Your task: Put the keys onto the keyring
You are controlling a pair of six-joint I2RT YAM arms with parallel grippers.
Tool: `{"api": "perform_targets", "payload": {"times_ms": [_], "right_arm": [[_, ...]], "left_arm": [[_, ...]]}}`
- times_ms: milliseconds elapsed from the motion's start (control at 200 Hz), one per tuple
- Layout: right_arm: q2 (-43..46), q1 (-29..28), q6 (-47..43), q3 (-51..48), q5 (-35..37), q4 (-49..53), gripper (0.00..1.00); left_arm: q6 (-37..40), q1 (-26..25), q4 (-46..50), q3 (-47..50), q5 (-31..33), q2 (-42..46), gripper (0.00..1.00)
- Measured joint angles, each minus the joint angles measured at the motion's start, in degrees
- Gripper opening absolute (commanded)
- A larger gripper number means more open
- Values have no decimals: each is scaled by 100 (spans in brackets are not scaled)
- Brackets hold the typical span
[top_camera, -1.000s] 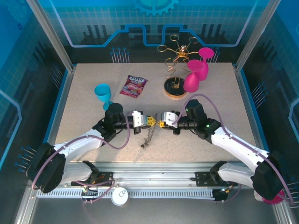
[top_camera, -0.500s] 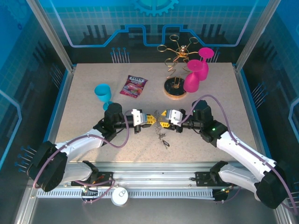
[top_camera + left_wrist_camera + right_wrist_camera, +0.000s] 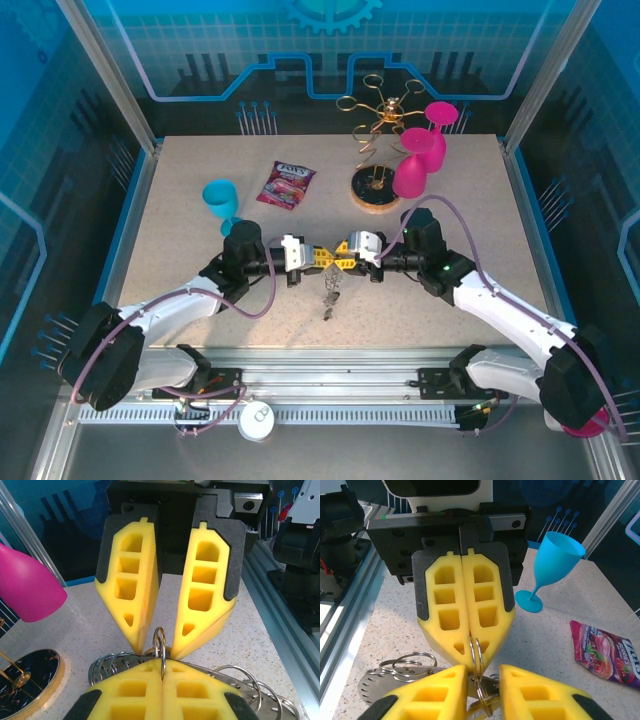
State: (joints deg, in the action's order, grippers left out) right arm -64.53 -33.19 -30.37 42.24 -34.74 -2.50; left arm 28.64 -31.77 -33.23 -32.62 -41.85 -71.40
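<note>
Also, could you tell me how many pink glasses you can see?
2, both at the gold rack: one pink glass nearer, the other just behind it. Others may be hidden.

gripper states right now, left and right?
Left gripper: closed, pinching a small metal ring.
Right gripper: slightly open, fingers either side of that ring, not clamped on it.

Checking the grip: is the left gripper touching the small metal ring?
Touching. Right wrist view shows the left gripper shut, small metal ring pinched between its fingertips.
</note>
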Motion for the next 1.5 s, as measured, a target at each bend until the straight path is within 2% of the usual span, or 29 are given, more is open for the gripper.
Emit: {"api": "perform_targets", "payload": {"times_ms": [90,155,200,215,345,415,635,760,775,826,856,891,956,1156,1321,1441,1501], "right_arm": [[-52,-13,-33,59,-44,50,0],[-90,-11,-22,120,-46,140,0],[-109,-13,-96,177,-39,223,0],[-111,-13,-98,201,-26,271,0],[-184,-42,-398,566,164,938,0],[-284,-125,-680,925,461,1493,0],[-824,-612,-1475,1969,1692,3005,0],[-1038,-804,-1644,2155,1974,3405,0],[-1040,-804,-1644,2153,1967,3416,3],[-999,-752,-1528,2098,1880,3322,24],[-927,-686,-1384,1967,1725,3169,32],[-778,-568,-1215,1705,1467,2785,35],[-468,-358,-885,1217,1082,2190,36],[-254,-74,-216,509,254,1196,25],[-251,33,-63,444,-116,916,0],[-251,70,-31,426,-232,892,0],[-249,74,-92,428,-234,940,0]], "left_arm": [[-4,28,-7,0,-2,0,0],[-9,44,0,0,-2,-4,0],[-13,50,13,0,4,-4,15],[-4,50,13,0,17,-4,17],[-17,20,179,-94,319,-2,18],[37,-20,435,-223,516,2,16],[584,-190,1694,-597,1034,85,0],[763,-254,2146,-627,1150,87,0],[772,-254,2151,-627,1152,90,0],[776,-269,2140,-627,1158,111,0],[774,-269,2109,-623,1139,146,0],[769,-269,2068,-621,1104,179,0],[745,-269,1902,-544,953,216,0],[721,-210,1432,-356,514,227,0],[614,-151,1318,-352,354,225,0],[577,-133,1300,-352,306,225,0],[575,-136,1320,-352,321,225,10]]}}
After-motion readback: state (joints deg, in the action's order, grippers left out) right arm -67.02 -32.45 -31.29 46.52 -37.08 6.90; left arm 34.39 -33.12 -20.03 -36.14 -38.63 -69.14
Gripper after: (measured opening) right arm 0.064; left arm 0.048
